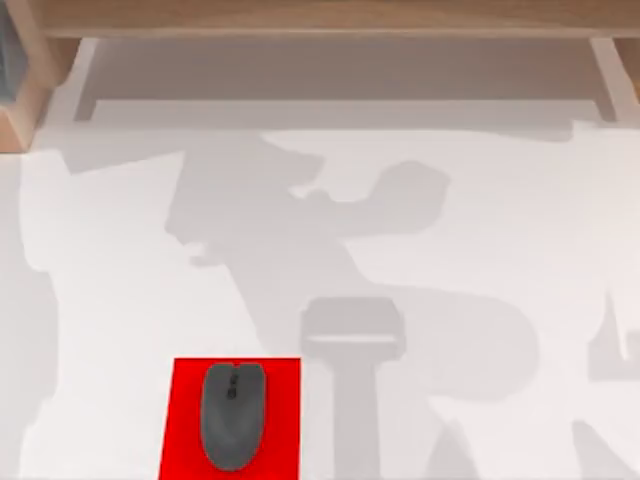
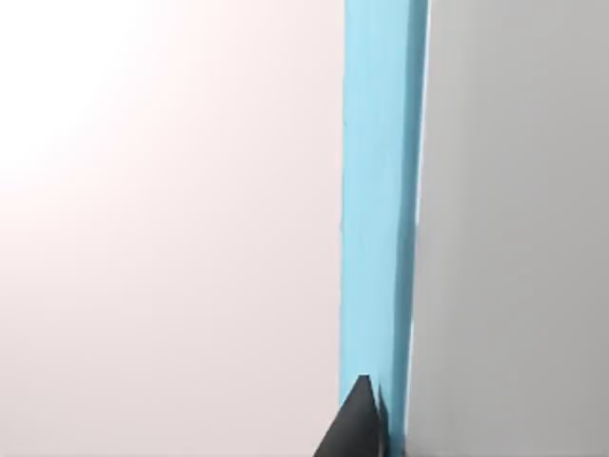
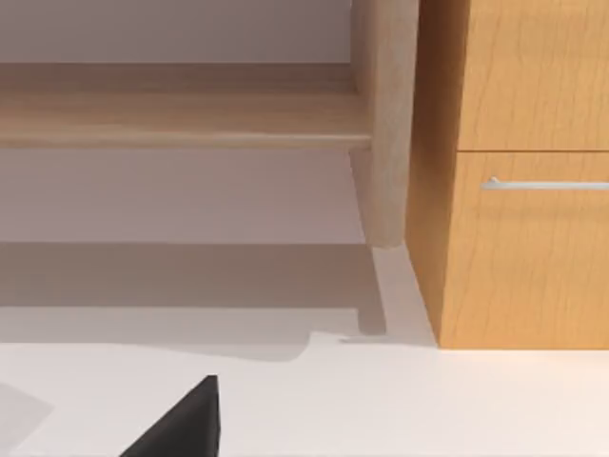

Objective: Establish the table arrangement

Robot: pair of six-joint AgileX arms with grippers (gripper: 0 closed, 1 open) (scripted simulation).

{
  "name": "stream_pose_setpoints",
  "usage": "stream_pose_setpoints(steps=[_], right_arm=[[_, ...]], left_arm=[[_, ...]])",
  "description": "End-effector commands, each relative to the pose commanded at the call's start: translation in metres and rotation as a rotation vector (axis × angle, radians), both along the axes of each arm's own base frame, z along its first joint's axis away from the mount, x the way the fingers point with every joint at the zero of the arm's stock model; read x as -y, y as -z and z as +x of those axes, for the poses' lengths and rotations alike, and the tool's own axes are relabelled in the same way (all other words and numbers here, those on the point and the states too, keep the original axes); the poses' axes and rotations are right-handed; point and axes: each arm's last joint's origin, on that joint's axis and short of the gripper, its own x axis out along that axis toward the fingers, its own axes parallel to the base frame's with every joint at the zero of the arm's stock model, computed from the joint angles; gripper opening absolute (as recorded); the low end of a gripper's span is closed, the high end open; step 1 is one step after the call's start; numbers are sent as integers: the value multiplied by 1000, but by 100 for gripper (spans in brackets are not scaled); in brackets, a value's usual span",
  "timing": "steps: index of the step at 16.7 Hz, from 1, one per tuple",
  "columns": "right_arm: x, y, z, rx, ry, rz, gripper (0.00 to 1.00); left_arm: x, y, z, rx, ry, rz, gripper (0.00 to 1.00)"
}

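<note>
1. Top view: grey mouse (image 1: 233, 415) lies on the red mat (image 1: 232, 420), at the near edge of the white table (image 1: 480, 240); light wooden frame (image 1: 320, 20) runs beyond the mat, along the far edge.
2. Left wrist view: a dark left gripper (image 2: 357, 428) tip against a blue upright strip (image 2: 379, 190); jaw opening cannot be told.
3. Right wrist view: right gripper (image 3: 181, 424) tip over the table, wooden drawer cabinet (image 3: 523, 171) beyond; opening likewise unclear.

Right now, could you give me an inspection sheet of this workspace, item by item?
Surface: white table, crossed by grey shadows of the arms.
Job's things: dark grey mouse lying on a red mat at the table's near edge, left of centre.
Clutter: nothing seen.
Grippers: left gripper a dark tip beside a blue strip; right gripper over the table.
Cables: nothing seen.
Surroundings: light wooden frame along the far edge; wooden drawer unit with a metal handle.
</note>
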Motion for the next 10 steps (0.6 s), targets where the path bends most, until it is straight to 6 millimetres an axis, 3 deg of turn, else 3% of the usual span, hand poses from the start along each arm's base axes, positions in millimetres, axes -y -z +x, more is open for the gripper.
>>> stream_pose_setpoints(steps=[3,5,8,10], right_arm=[[0,0,0,0,0,0,100],[0,0,0,0,0,0,100],[0,0,0,0,0,0,100],[0,0,0,0,0,0,100]], left_arm=[[-67,71,-18,-250,-78,128,0],[-100,116,-37,-407,-87,200,0],[-128,171,-65,-596,-41,306,0],[-132,195,-78,-675,26,390,0]])
